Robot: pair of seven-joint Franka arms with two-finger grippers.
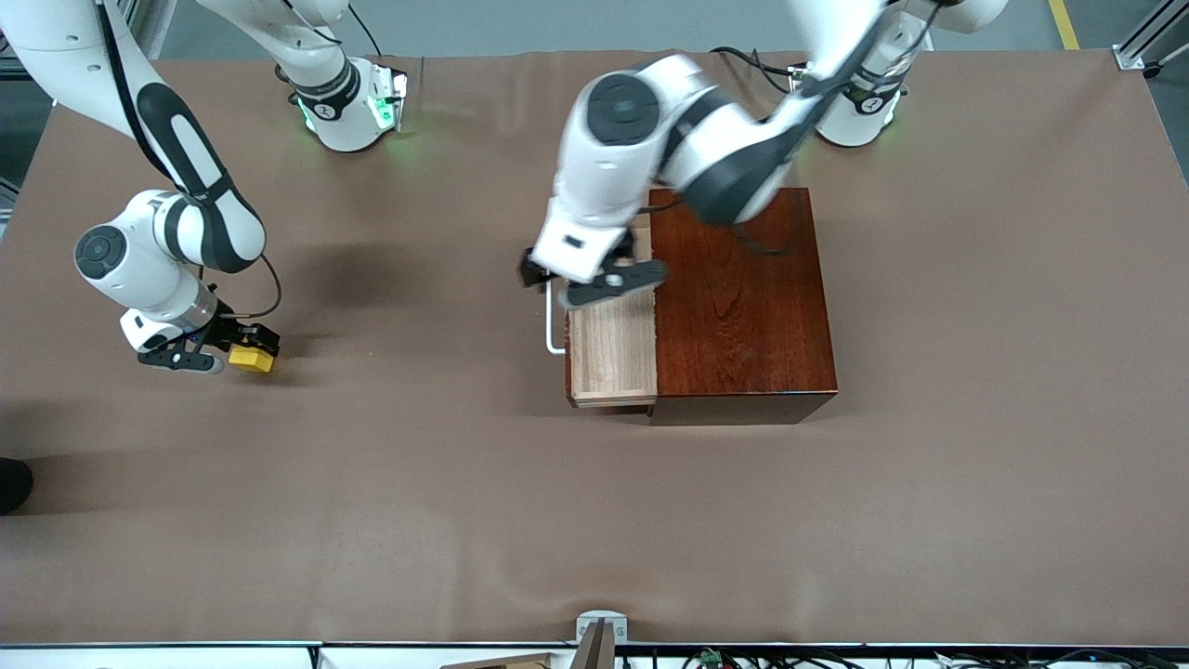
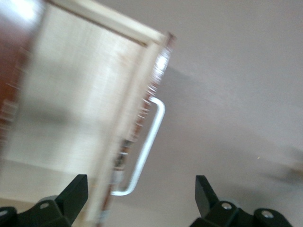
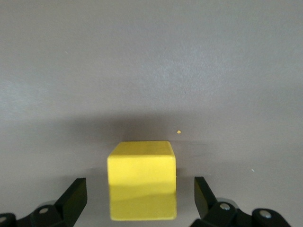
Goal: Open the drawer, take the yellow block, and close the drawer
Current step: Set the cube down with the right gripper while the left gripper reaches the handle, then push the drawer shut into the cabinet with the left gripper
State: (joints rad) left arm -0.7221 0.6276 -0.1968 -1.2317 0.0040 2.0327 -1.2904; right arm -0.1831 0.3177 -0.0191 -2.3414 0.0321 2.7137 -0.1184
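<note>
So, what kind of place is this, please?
Probably a robotics lab or test bench. Two white arms are mounted on a table under a brown cover, metal frame posts stand at its corner, and the only props are a wooden drawer box and a yellow block.

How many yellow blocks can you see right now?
1. The yellow block sits on the table toward the right arm's end, between the right gripper's open fingers. The open drawer looks empty.

No readable text, label, brand, number or sign appears on anything in these views; the small marks on the arm bases are too small to read.
</note>
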